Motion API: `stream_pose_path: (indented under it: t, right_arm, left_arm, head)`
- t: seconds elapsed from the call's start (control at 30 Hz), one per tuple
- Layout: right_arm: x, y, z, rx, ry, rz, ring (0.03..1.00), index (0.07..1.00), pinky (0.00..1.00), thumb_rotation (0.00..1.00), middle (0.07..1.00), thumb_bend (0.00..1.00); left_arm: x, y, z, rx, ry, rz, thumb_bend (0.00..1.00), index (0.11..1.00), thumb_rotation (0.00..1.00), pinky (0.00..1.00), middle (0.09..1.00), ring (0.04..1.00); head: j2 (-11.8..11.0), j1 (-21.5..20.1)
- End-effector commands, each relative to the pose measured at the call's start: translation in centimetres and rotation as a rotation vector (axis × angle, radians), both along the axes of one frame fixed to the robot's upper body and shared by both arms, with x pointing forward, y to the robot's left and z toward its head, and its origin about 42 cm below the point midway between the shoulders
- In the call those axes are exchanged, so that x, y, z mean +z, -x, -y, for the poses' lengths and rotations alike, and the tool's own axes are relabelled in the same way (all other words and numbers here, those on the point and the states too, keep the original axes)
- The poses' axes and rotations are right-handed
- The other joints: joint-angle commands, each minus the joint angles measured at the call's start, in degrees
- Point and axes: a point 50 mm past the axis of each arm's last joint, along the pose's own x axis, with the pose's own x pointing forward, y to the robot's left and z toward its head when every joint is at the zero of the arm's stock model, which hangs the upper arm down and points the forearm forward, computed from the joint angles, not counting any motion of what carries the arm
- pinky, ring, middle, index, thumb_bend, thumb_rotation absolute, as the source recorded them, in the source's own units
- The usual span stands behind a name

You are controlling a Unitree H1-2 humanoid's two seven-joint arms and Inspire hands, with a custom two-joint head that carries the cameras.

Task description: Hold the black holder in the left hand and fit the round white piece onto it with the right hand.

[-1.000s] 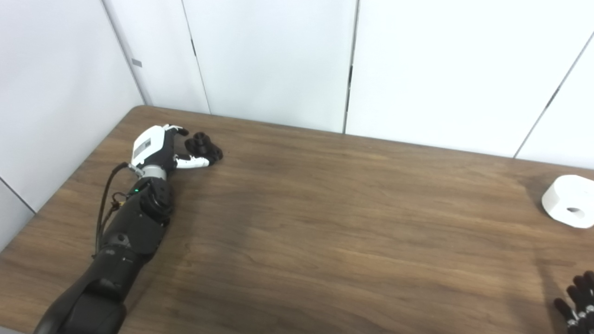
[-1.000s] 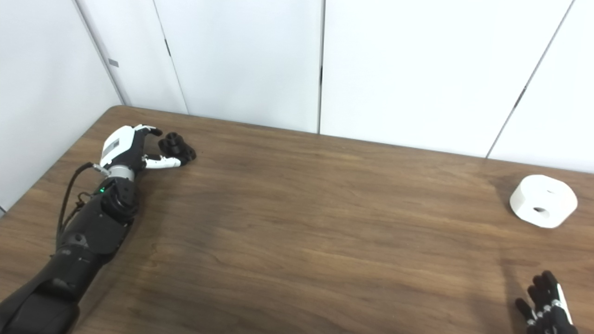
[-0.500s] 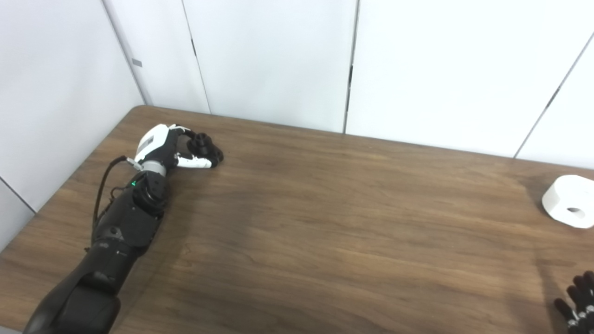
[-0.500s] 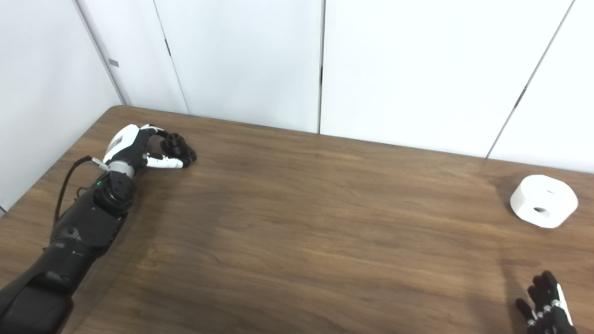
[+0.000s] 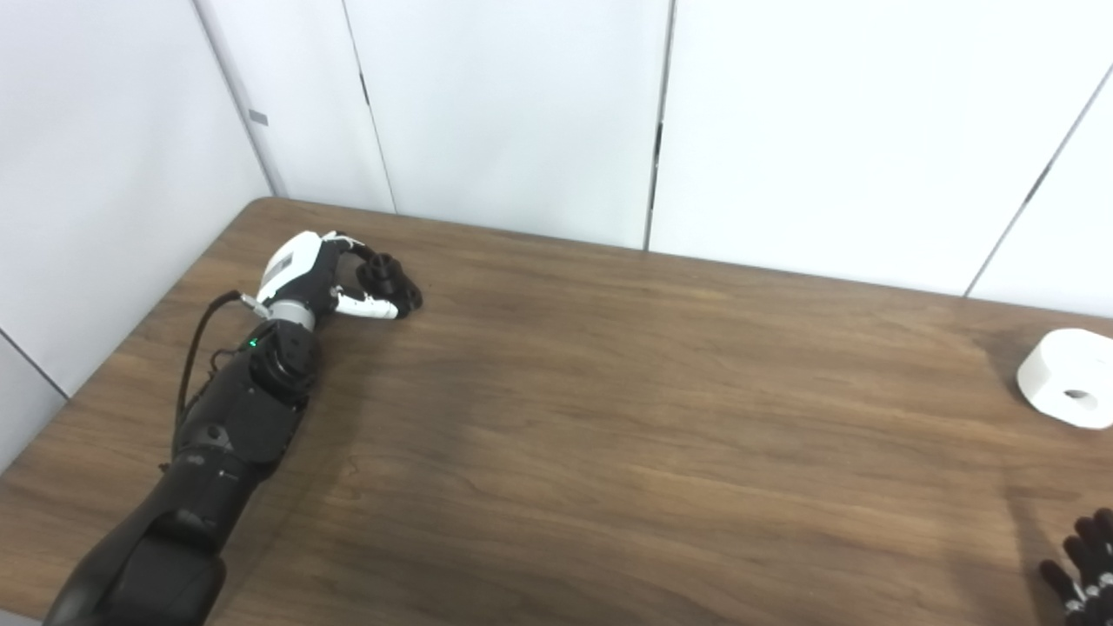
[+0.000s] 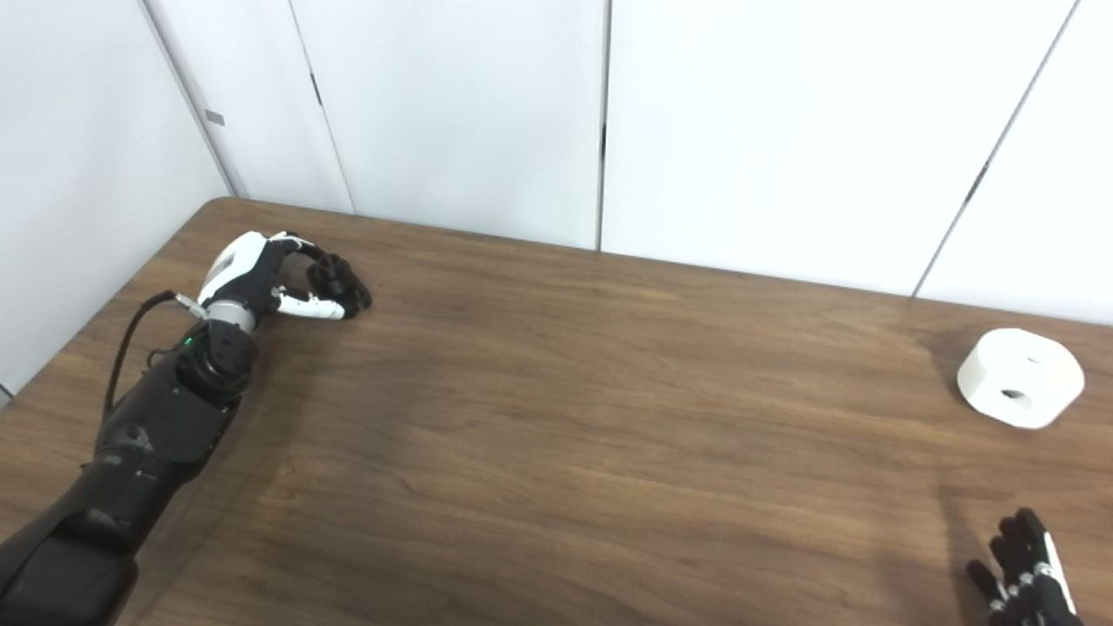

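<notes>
The left hand (image 5: 306,274) curls around the holder (image 5: 387,280) on the far left of the table (image 5: 609,417), fingers not clearly clamped. The right hand (image 6: 1024,576) rests spread and empty near the white piece (image 6: 1019,389)

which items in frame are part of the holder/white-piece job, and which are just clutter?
Part of the job:
- black holder, far left of the table, on the wood
- round white piece, far right, untouched
- left hand, fingers curled around the holder
- right hand, low at the near right edge, holding nothing

Just there:
- table; no loose clutter visible
</notes>
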Motion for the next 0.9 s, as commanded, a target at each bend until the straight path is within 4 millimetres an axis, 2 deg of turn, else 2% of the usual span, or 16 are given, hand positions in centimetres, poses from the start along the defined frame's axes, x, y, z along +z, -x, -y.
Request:
stream_pose_path:
  t: [0.0,0.27,0.63,0.87]
  right_arm:
    - [-0.9,0.9,0.7,-0.010,0.017,-0.084,1.000,1.000,1.00,1.00,1.000,0.68]
    - [-1.0,0.8,0.7,-0.011,0.020,-0.084,1.000,1.000,1.00,1.00,1.000,0.68]
    - [-2.2,0.7,1.0,-0.012,0.018,-0.073,1.000,1.000,1.00,1.00,0.998,0.70]
    - [-2.4,0.6,1.1,-0.019,0.037,-0.088,1.000,1.000,1.00,1.00,0.984,0.64]
  left_arm:
    - [3.0,-1.1,-0.9,-0.014,-0.037,0.069,0.94,0.728,0.10,1.00,0.958,1.000]
    - [3.2,-1.0,-0.8,-0.013,-0.031,0.085,0.94,0.727,0.09,1.00,0.955,1.000]
    - [1.8,-0.9,-0.1,-0.032,-0.048,0.075,0.95,0.735,0.15,1.00,0.950,0.999]
    - [1.4,-1.0,0.0,-0.031,-0.051,0.089,0.96,0.757,0.15,1.00,0.948,0.997]
  head:
    - [0.02,0.05]
    - [-0.42,0.00]
    - [-5.68,2.67]
    - [-6.39,3.02]
